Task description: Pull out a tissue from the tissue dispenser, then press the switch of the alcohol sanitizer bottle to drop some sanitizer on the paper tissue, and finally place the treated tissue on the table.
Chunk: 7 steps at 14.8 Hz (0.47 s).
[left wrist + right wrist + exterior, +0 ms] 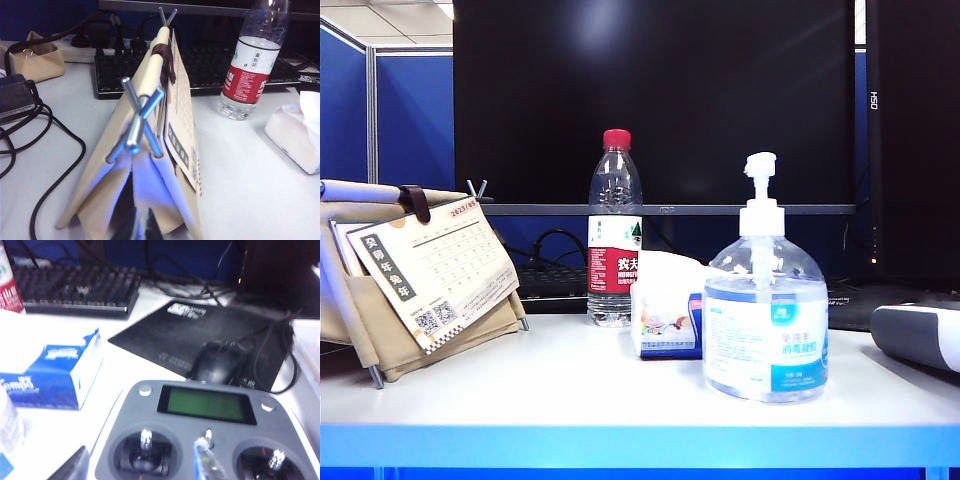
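On tissue dispenser (pixel 50 372), white lettering, seemingly "Tempo"; gripper tips blurred.

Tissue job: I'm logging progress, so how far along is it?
Nothing looks done. The tissue sits in its box, the pump on the sanitizer bottle is up, and no loose sheet lies on the table. Nothing is in hand: neither gripper shows clearly in any view; the left reads shut, the right open. Pulling, wetting and placing all remain.
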Each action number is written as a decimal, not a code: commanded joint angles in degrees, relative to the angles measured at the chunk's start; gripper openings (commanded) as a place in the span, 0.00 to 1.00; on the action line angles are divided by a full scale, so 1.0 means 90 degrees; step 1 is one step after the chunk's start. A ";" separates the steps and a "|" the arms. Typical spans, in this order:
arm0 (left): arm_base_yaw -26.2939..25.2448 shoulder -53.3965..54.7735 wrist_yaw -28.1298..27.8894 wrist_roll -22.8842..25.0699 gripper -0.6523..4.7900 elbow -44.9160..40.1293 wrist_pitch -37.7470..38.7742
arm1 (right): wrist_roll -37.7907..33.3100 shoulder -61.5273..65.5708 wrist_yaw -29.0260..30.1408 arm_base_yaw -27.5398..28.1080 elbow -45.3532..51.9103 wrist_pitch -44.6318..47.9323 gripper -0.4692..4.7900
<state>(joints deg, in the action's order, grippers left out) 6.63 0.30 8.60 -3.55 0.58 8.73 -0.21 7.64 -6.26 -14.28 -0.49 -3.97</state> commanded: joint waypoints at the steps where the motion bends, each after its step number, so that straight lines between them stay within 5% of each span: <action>1: -0.0002 -0.0005 0.0070 -0.0019 0.17 0.0000 0.0092 | -0.0019 -0.0005 -0.0029 -0.0005 0.0012 0.0083 0.60; 7: -0.0002 -0.0005 0.0129 -0.0236 0.17 0.0000 0.0090 | -0.0104 -0.0005 0.0049 -0.0007 0.0012 -0.0010 0.60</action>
<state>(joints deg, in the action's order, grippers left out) 6.63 0.30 8.64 -4.05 0.58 8.73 -0.23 7.64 -6.26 -14.28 -0.49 -4.99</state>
